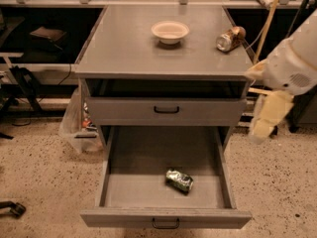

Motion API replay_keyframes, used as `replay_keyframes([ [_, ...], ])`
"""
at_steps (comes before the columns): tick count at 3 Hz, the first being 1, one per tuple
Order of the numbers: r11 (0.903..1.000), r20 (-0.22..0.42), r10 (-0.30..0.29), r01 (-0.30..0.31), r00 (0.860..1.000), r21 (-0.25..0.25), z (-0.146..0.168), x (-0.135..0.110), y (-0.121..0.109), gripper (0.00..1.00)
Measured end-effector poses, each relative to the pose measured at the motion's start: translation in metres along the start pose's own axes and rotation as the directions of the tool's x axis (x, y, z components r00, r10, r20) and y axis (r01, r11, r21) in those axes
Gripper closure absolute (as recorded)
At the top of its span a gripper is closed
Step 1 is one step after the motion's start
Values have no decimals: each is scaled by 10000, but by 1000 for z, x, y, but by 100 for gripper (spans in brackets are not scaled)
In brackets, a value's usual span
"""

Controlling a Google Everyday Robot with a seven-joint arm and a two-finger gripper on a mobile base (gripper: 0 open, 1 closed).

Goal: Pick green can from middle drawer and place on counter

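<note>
The green can (179,180) lies on its side on the floor of the middle drawer (124,217), right of centre and near the front. The drawer is pulled fully out, its dark loop handle at the bottom edge. The counter (129,48) is the grey cabinet's flat top. My gripper (262,125) hangs as a cream piece below the white arm (292,66), to the right of the cabinet, level with the upper drawer. It is well above and to the right of the can and touches nothing.
A cream bowl (170,31) and a brown-copper can (230,38) on its side sit at the back of the counter. The upper drawer (166,110) is shut. A plastic bag (74,125) stands left of the cabinet. Dark shelving runs behind.
</note>
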State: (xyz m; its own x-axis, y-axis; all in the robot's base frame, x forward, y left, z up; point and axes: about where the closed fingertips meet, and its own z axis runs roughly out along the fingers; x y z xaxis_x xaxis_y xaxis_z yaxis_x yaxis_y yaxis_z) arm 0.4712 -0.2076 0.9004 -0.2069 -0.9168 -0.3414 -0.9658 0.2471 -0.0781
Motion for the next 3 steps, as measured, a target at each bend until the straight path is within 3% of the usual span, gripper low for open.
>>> replay_keyframes([
  [1, 9893, 830, 613, -495, 9947, -1372, 78, 22, -22, 0],
  [2, 9815, 526, 581, -474, 9969, -1853, 125, 32, -34, 0],
  [3, 9817, 445, 550, -459, 9975, -1847, 127, 34, -34, 0],
])
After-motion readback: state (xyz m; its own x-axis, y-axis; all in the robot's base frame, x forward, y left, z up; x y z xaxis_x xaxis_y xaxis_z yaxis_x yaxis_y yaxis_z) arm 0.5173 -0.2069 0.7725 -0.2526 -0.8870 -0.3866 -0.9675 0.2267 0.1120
